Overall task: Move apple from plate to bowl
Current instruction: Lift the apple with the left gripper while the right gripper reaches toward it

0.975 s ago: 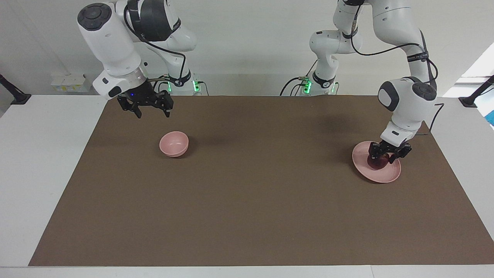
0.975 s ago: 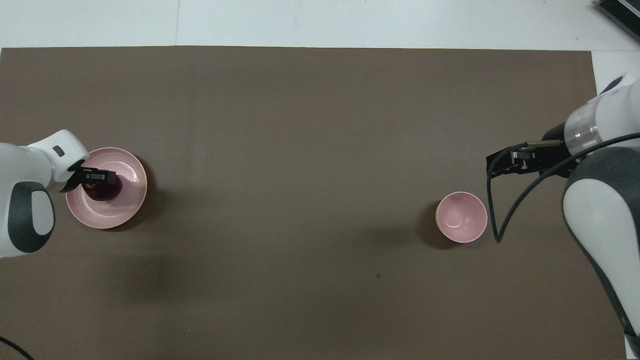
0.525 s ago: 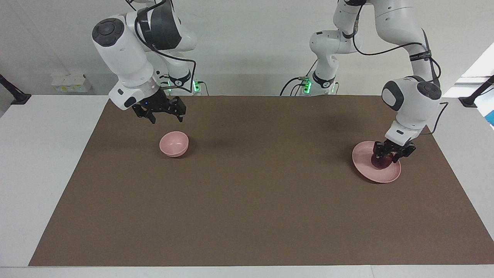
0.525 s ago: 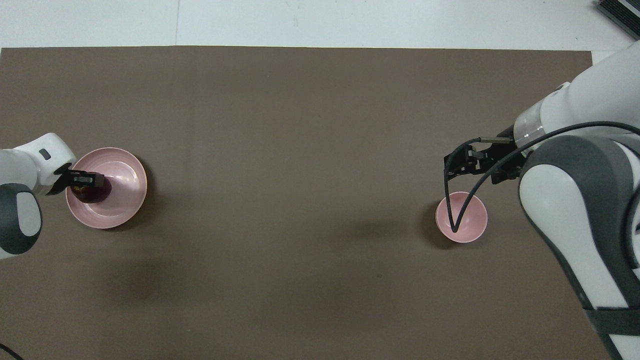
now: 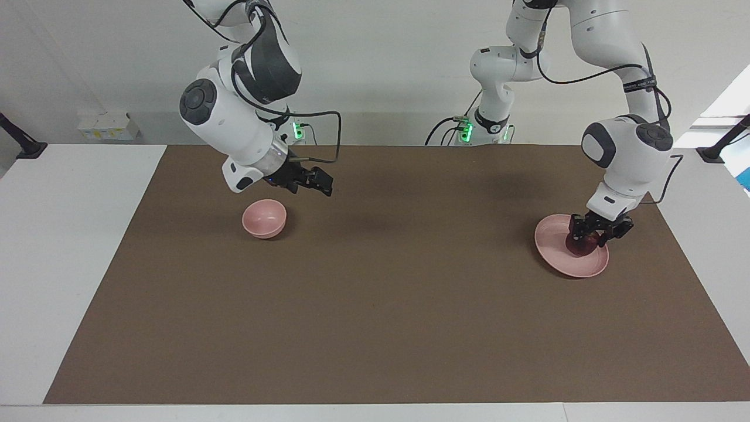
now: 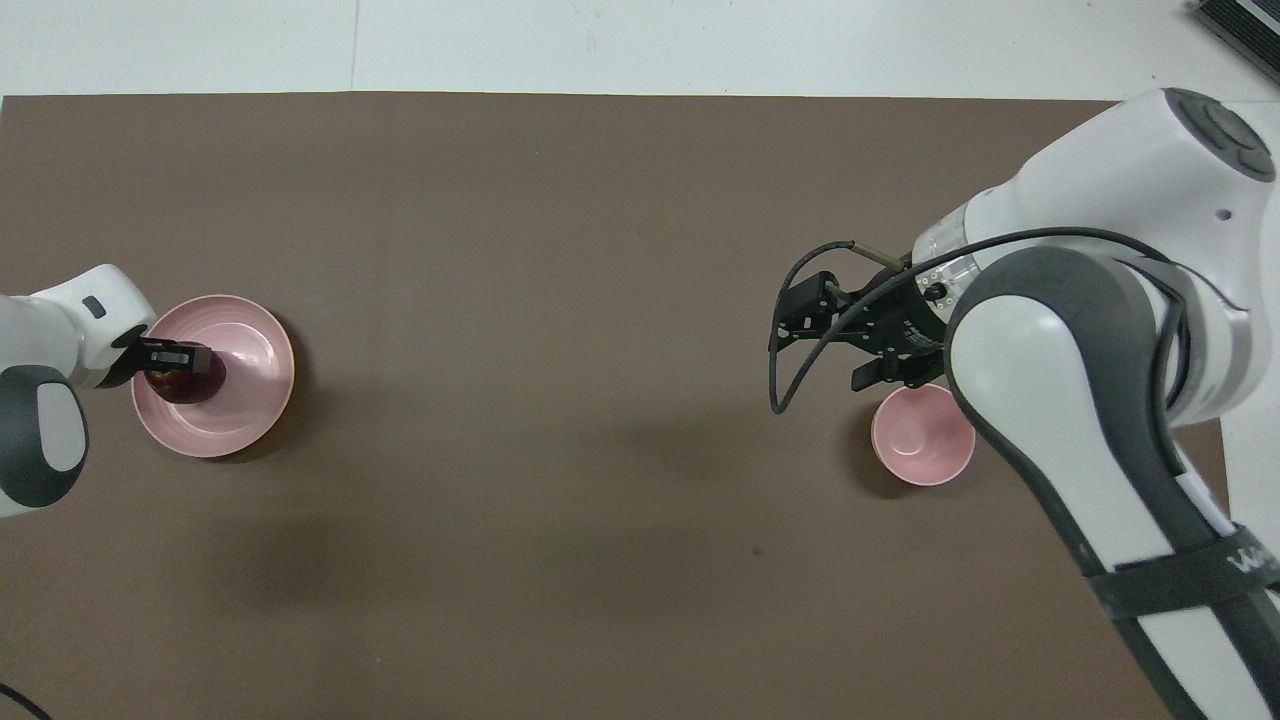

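here the small round dark red apple (image 5: 582, 246) (image 6: 190, 383) sits on the flat round pale pink plate (image 5: 556, 261) (image 6: 240, 420), toward the left arm's end of the brown mat (image 5: 387, 305) (image 6: 560, 250). the left gripper (image 5: 597, 230) (image 6: 180, 358) is down on the apple, its fingers clamped on either side of it, the fruit not lifted off the plate. well apart, toward the right arm's end, stands the small deep pale pink bowl (image 5: 264, 218) (image 6: 922, 434), with nothing in it. the right gripper (image 5: 316, 183) (image 6: 835, 340) hangs in the air over the mat just beside the bowl, tilted sideways, its jaws spread wide and holding nothing.
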### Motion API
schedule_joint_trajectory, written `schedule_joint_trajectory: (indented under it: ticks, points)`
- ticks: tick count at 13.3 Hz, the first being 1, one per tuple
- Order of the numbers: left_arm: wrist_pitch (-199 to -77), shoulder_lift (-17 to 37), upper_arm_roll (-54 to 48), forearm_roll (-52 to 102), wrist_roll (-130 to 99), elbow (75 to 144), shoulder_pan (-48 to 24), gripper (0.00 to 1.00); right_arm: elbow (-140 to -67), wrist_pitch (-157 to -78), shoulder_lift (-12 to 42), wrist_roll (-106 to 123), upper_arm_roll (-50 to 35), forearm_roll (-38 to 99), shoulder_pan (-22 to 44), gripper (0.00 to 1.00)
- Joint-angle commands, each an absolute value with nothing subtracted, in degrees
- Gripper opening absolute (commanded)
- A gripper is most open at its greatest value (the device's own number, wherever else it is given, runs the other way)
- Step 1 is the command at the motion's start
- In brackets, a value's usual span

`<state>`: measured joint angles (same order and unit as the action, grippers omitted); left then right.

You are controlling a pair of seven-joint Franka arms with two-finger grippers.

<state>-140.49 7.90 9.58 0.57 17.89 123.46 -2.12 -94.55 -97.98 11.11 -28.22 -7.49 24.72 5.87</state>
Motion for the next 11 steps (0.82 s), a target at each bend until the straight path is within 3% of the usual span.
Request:
schedule_joint_trajectory:
  ticks: [1,6,11]
  points:
    - [-137.74,6.68,9.67,0.44,18.46,121.65,-2.90,0.00,-94.75,-100.45,11.77,-33.39,-7.47,28.64,7.55,1.00]
    - [-128.26,-0.07,8.00,6.04,18.46,120.94,-4.21,0.00,-94.75,-102.92,13.35,-38.50,-7.47,37.33,9.67,1.00]
    - [-118.74,-1.41,6.78,26.15,16.36,115.49,-8.35,0.00,-94.92,-108.62,15.20,-49.55,-7.38,46.65,13.34,1.00]
